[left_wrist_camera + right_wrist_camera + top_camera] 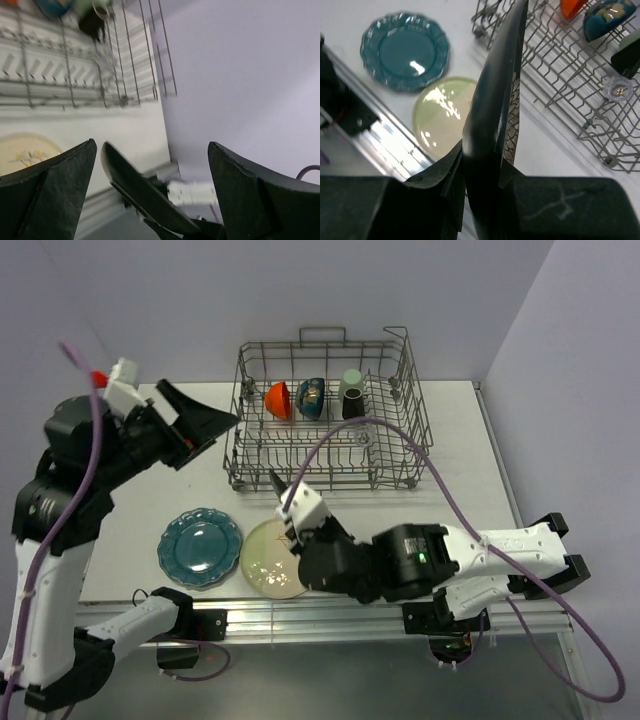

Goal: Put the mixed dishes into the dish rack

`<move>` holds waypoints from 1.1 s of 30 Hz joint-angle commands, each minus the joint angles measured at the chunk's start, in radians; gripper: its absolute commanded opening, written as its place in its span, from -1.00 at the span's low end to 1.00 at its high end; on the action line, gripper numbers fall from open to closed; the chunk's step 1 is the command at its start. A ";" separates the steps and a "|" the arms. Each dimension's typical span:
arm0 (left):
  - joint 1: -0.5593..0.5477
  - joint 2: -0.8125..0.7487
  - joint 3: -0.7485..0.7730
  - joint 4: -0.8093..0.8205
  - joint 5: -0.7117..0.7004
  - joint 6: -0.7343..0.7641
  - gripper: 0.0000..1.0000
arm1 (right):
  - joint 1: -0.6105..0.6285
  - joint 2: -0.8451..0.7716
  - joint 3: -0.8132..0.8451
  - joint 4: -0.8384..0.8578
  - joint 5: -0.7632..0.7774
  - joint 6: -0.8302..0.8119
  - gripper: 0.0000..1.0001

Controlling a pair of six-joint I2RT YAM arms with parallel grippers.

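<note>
Right gripper (283,502) is pressed tight on the black square floral plate (492,90), pinching it by its near edge. The plate is off the table and stands on edge, thin side to the wrist camera, with the patterned face turned right.

Key relation: the plate's long axis runs straight out from the fingers toward the dish rack (330,478). In the top view its far tip sits just short of the rack's near wall, close to the near-left corner. From the pincer the rack lies ahead and to the right, and the free tine rows are at the rack's front. Judgement: the next move is lift, carry over the near wall, then lower the plate edge-first between tines. It looks to need only a small turn to line up with the rows.

Left gripper (200,423) is spread wide and holds nothing. It is raised beside the rack's left end, well apart from the plate, so the right arm is the one on this job.

On the table, teal scalloped plate (200,547) and cream round plate (268,562) lie flat just beside each other, the cream one under the right wrist. Already in the rack's far row are the red-orange bowl (279,398) and dark bowl (312,397), with the clear glass (362,437) mid-rack.
</note>
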 commanded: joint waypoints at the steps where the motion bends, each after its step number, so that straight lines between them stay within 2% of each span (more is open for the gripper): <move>1: 0.003 -0.101 -0.030 -0.001 -0.310 -0.022 0.99 | -0.139 -0.009 0.109 0.270 -0.041 -0.117 -1.00; 4: 0.003 -0.192 -0.080 0.005 -0.323 -0.025 0.99 | -0.265 0.064 0.257 0.309 -0.128 -0.115 -1.00; 10: 0.003 -0.238 -0.155 -0.077 -0.372 -0.022 0.98 | -0.515 0.221 0.492 0.327 -0.274 -0.045 -1.00; 14: 0.003 -0.266 -0.209 -0.080 -0.369 -0.014 0.99 | -0.650 0.354 0.646 0.303 -0.369 0.107 -1.00; 17: 0.003 -0.258 -0.189 -0.121 -0.403 0.017 0.98 | -0.716 0.470 0.796 0.239 -0.420 0.190 -1.00; 21: 0.003 -0.250 -0.184 -0.173 -0.465 0.084 0.98 | -0.760 0.516 0.815 0.257 -0.477 0.241 -1.00; 24: 0.003 -0.280 -0.242 -0.167 -0.492 0.127 0.98 | -0.777 0.537 0.776 0.281 -0.494 0.281 -1.00; 33: 0.003 -0.307 -0.294 -0.114 -0.499 0.279 0.99 | -0.786 0.692 0.851 0.318 -0.538 0.334 -1.00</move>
